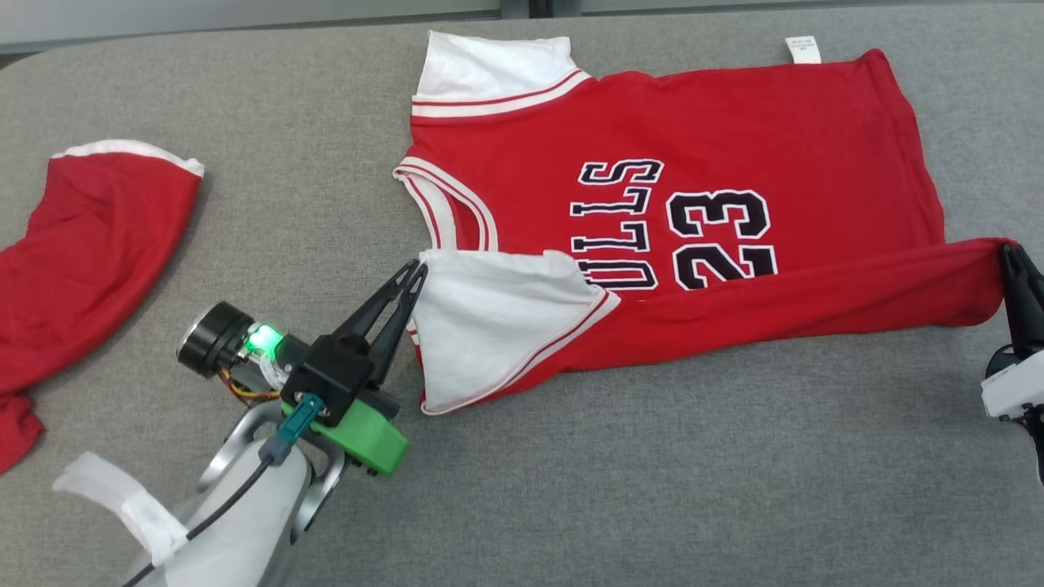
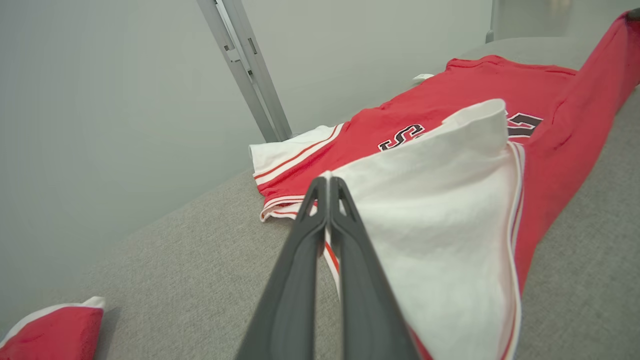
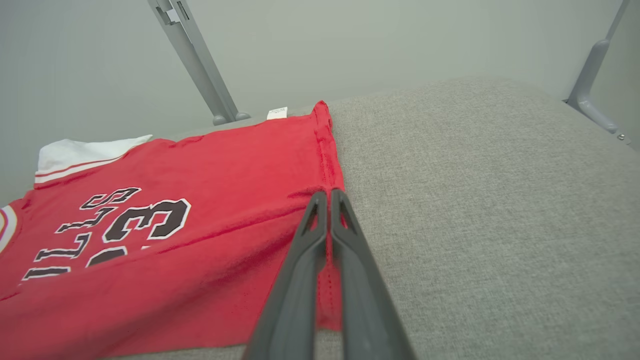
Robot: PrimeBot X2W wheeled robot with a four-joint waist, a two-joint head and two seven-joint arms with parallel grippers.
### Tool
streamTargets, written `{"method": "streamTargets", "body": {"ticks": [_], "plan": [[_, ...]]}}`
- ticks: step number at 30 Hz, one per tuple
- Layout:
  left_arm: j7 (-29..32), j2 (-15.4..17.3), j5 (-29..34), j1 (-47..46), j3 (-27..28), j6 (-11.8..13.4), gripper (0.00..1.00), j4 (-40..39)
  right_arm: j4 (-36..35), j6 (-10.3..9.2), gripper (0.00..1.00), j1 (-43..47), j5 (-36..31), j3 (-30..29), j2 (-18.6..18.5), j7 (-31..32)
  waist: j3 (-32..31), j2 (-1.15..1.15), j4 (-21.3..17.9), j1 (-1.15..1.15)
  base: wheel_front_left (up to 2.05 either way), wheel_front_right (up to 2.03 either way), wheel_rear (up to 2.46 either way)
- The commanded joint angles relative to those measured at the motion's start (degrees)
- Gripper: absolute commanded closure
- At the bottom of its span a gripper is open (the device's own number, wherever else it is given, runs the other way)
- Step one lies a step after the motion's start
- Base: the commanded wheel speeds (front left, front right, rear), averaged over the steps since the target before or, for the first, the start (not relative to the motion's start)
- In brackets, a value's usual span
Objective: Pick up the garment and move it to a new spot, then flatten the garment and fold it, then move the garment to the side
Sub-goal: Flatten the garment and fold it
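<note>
The garment (image 1: pixel 701 139) is a red jersey with white sleeves and "23" in black, spread sideways on the grey table. Its near edge is lifted and folded partway over the body. My left gripper (image 1: pixel 418 269) is shut on the corner of the near white sleeve (image 1: pixel 489 326), seen in the left wrist view as closed fingers (image 2: pixel 327 182) pinching white cloth (image 2: pixel 440 210). At the far right my right gripper (image 1: pixel 1010 249) is shut on the red hem corner, and the right wrist view shows its fingers (image 3: pixel 327 194) clamped on the hem (image 3: pixel 327 150).
A second red garment (image 1: pixel 81 244) with white trim lies at the table's left edge. Bare grey table (image 1: pixel 652 473) runs along the front. Metal frame legs (image 3: pixel 195 60) stand behind the table's far edge.
</note>
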Motion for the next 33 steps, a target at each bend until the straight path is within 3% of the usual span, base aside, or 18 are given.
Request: {"method": "streamTargets", "body": {"ticks": [1,15,16,17,18,19,20,26,33], "plan": [[-0.3,-0.5,0.9,-2.7,-0.3,-0.4,1.00,1.2,0.5,-0.08,1.00,-1.4,0.3,0.4,-0.5,-0.2,2.7,0.00,1.2,0.00,0.00,0.00,0.00],[-0.4,-2.4,3.6,-13.8,-0.3,-0.3,1.00,7.9,4.9,-0.08,1.00,-9.7,1.1,4.4,-1.7,-0.2,7.8,0.00,1.4,0.00,0.00,0.00,0.00],[-0.4,-2.6,3.2,-13.8,-0.3,-0.3,1.00,8.2,5.1,-0.08,0.80,-10.0,1.3,4.7,-1.6,-0.2,7.8,0.00,1.4,0.00,0.00,0.00,0.00],[-0.4,-2.9,2.8,-13.5,0.0,0.0,0.99,8.7,5.4,-0.08,0.34,-10.4,1.5,4.9,-1.4,-0.2,7.8,0.00,1.3,0.00,0.00,0.00,0.00],[-0.4,-3.1,2.4,-13.2,0.2,0.1,0.65,9.2,5.7,-0.08,0.00,-10.7,1.7,4.9,-1.3,-0.2,7.7,0.00,1.2,0.00,0.00,0.00,0.00],[-0.4,-3.5,1.9,-12.7,0.5,0.2,0.14,9.6,5.8,-0.08,0.00,-11.0,1.7,5.0,-1.1,-0.2,7.4,0.00,1.1,0.00,0.00,0.00,0.00],[-0.4,-3.8,1.4,-12.3,0.7,0.3,0.00,9.6,5.8,-0.08,0.00,-11.1,1.5,5.2,-1.0,-0.2,7.0,0.00,1.0,0.00,0.00,0.00,0.00],[-0.4,-4.5,-1.1,-6.7,3.8,3.5,0.00,7.1,4.8,-0.08,0.00,-8.1,-1.0,4.2,-0.4,-0.2,2.9,0.00,0.1,0.00,0.00,0.00,0.00],[1.7,-8.5,-12.6,8.8,8.0,4.7,0.00,4.5,2.4,-0.08,0.00,-1.5,-2.7,1.9,2.0,-0.2,-2.9,0.00,-0.9,0.00,0.00,0.00,0.00]]}}
